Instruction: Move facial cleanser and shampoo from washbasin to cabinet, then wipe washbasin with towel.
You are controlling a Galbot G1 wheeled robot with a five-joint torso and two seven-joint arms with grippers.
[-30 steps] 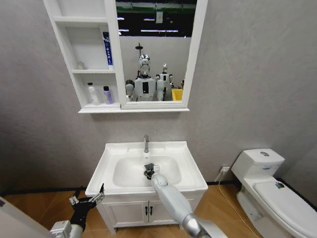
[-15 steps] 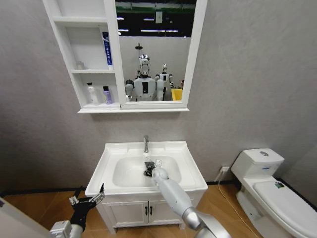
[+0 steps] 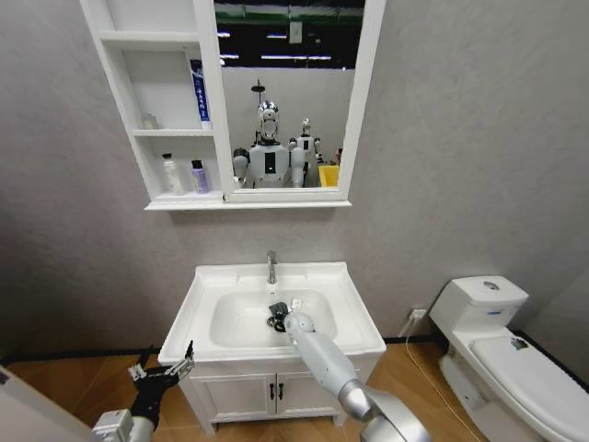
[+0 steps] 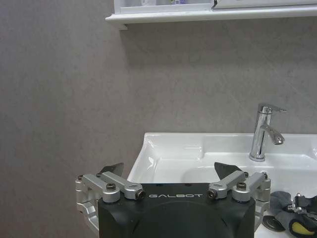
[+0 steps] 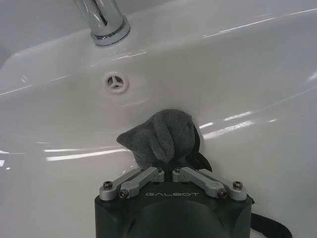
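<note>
From the head view you see the washbasin (image 3: 354, 322) against a grey wall, the cabinet (image 3: 118, 101) above it with bottles on its shelves. Your right pincer (image 3: 279, 316) is down in the bowl, just in front of the tap (image 3: 271, 267), with the towel (image 3: 275, 311) at its tip. Your left pincer (image 3: 162, 371) hangs beside the basin's front corner, fingers spread wide and empty.

In the left wrist view, that pincer (image 4: 169, 174) gapes toward the basin rim (image 4: 163, 144).

In the right wrist view, the right pincer (image 5: 168, 168) is clamped on the grey towel (image 5: 161, 136), pressed to the bowl floor below the overflow hole (image 5: 115, 82).
</note>
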